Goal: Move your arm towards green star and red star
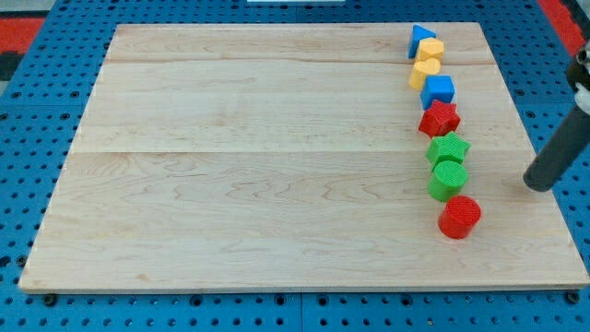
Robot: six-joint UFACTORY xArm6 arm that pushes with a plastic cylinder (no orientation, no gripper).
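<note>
Where they touch, red star, green star

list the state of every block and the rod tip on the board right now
blue triangle: top of the column, touching the yellow block below it
upper yellow block: flat
yellow heart: flat
blue cube: flat
red star: flat, untouched
green star: flat, untouched
green cylinder: upright
red cylinder: upright, bottom of the column
my tip: on the board, at the view's right of the column, apart from all blocks
</note>
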